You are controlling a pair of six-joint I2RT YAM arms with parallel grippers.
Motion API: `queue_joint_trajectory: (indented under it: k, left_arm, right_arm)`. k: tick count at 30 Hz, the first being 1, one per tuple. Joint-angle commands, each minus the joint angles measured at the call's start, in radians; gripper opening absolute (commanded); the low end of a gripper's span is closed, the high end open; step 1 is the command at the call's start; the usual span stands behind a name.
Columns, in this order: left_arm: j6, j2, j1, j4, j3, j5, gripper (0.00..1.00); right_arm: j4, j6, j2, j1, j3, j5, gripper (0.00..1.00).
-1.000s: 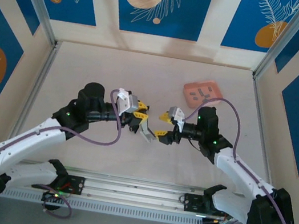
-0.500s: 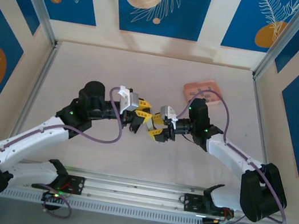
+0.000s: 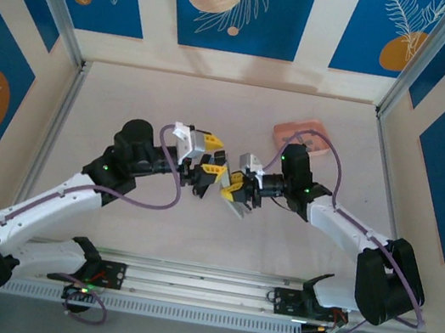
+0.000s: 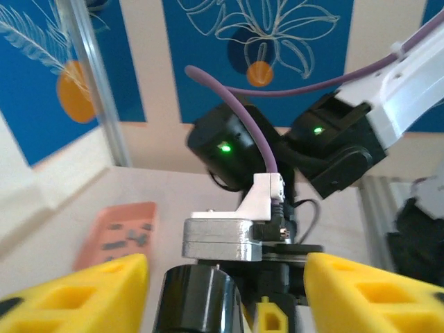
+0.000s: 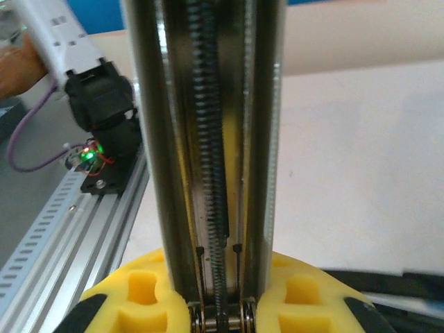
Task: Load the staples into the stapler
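The right end effector [image 5: 218, 309] is clamping the stapler [image 5: 208, 139], whose open rail (spring showing) is jutting out past its fingers. Facing it, the left end effector [image 4: 225, 295] is gaping wide. Staples [image 4: 126, 236] are lying in the tray [image 4: 132, 207] beyond the right end effector.

You see a pale cream desk [image 3: 131, 99]. The walls [image 3: 234, 5] around it are blue, with thin white leaf drawings and orange circles. Toward the desk's far right corner is a salmon-pink tray [image 4: 97, 239] holding dark-grey staples [image 4: 126, 237]. The stapler [image 5: 208, 139] is dark outside and silvery-grey inside. The left fingers [image 4: 83, 291] and right fingers [image 5: 139, 291] are bright yellow. The left arm [image 3: 43, 208] and right arm [image 3: 348, 236] are white and black, with purple cables [image 4: 243, 111] and small green lights [image 4: 224, 148].
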Motion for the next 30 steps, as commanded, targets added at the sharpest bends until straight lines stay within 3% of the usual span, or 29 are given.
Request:
queue_joint_trajectory:
  k: [1, 5, 9, 16, 30]
  left_arm:
    - [-0.059, -0.029, 0.005, 0.051, -0.044, -0.222, 0.74]
    - [-0.153, -0.033, 0.007, 0.004, -0.107, -0.529, 0.83]
    - [-0.223, -0.008, 0.017, -0.080, -0.149, -0.687, 0.86]
    - [-0.328, 0.077, 0.031, -0.101, -0.184, -0.697, 0.86]
    - [-0.443, 0.195, 0.042, -0.087, -0.206, -0.674, 0.86]
  right_arm:
    - [-0.028, 0.218, -0.065, -0.004, 0.012, 0.193, 0.00]
    - [-0.150, 0.445, -0.082, 0.009, 0.040, 0.466, 0.00]
    - [-0.280, 0.609, -0.052, 0.040, 0.092, 0.700, 0.00]
    - [-0.483, 0.720, 0.129, 0.080, 0.267, 0.907, 0.00]
    - [-0.676, 0.781, 0.553, 0.080, 0.619, 1.062, 0.00]
